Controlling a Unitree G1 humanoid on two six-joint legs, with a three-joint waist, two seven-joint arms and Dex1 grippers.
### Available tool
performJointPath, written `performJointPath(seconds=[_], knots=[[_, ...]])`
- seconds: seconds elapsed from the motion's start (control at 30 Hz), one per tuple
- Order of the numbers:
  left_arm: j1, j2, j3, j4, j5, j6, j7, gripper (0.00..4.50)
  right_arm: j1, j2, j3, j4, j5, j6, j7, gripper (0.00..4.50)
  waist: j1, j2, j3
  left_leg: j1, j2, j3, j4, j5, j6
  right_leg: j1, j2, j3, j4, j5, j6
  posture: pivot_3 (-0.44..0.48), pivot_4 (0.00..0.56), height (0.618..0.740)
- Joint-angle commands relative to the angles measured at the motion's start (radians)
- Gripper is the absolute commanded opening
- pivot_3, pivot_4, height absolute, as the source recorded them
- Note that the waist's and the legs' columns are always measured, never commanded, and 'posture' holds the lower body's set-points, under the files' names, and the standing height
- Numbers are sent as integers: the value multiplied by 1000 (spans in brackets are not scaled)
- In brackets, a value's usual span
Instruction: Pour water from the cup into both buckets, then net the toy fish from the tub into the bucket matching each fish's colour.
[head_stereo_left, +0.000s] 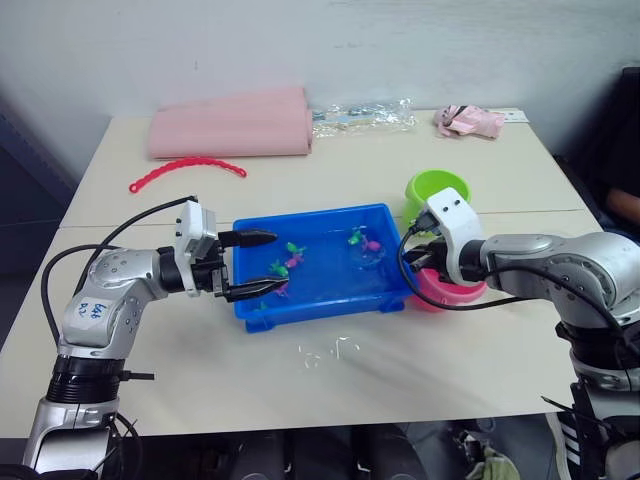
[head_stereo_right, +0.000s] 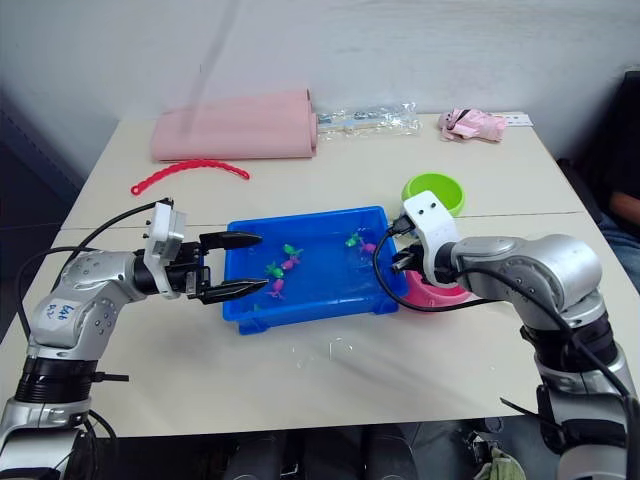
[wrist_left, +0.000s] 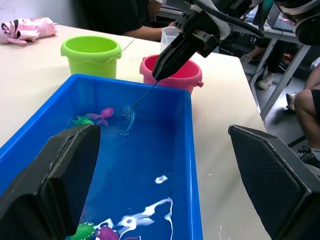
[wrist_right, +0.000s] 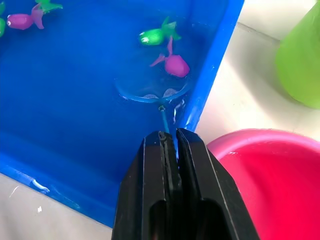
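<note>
One blue tub (head_stereo_left: 322, 301) is counted on the table. Two buckets are counted beside it: one lime green bucket (wrist_left: 91, 54) and one pink bucket (wrist_left: 172, 74). One clear cup (wrist_left: 169, 36) is seen behind the pink bucket. One net (wrist_right: 152, 93) is counted in the tub. At least six toy fish can be made out in the tub: three or more green, and three pink.
</note>
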Motion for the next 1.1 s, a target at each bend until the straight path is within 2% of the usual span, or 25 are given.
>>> performJointPath(seconds=[0.03,0.27,0.4,0.53,0.63,0.77,0.93,1.1], knots=[[4,18,29,-45,-8,-13,4,4452,70,-44,-45,-89,-84,-98,39,0,1,0,0,0,0,0,0,0,0,0,0,0,0,0,0,0,150,740],[2,22,25,-41,-8,-12,-1,4452,148,-78,-81,-147,-123,-158,112,0,3,0,0,0,0,0,0,0,0,0,0,0,-1,0,0,0,150,740],[2,26,25,-37,-9,-13,-5,4452,209,-109,-109,-186,-139,-242,207,0,3,0,0,0,0,0,0,0,1,0,0,0,-1,0,0,0,150,740],[5,30,27,-33,-10,-13,-10,4452,316,-101,-250,-223,-91,-353,328,0,3,0,0,0,0,-1,-1,-1,1,1,0,-1,-2,0,0,0,150,740],[4,28,22,-27,-12,-12,-15,4452,401,-38,-416,-226,16,-447,433,0,4,0,0,0,0,-1,-1,-1,1,2,0,-2,-4,1,1,0,150,740],[-20,18,2,-4,-9,-11,-29,4452,574,-77,-488,-221,-108,-673,603,0,7,0,0,1,0,-3,-1,-1,1,4,1,-3,-6,1,1,0,150,740],[-64,6,-24,27,-5,-14,-57,4452,726,-31,-629,-228,-106,-837,712,0,6,0,0,1,-1,-2,-1,-1,1,4,1,-3,-6,2,3,0,150,740],[-94,-11,-45,38,-8,-9,-76,4452,884,-40,-718,-168,-262,-1081,826,0,7,0,0,1,-1,-2,-1,-1,1,5,1,-2,-6,1,3,0,150,740]])
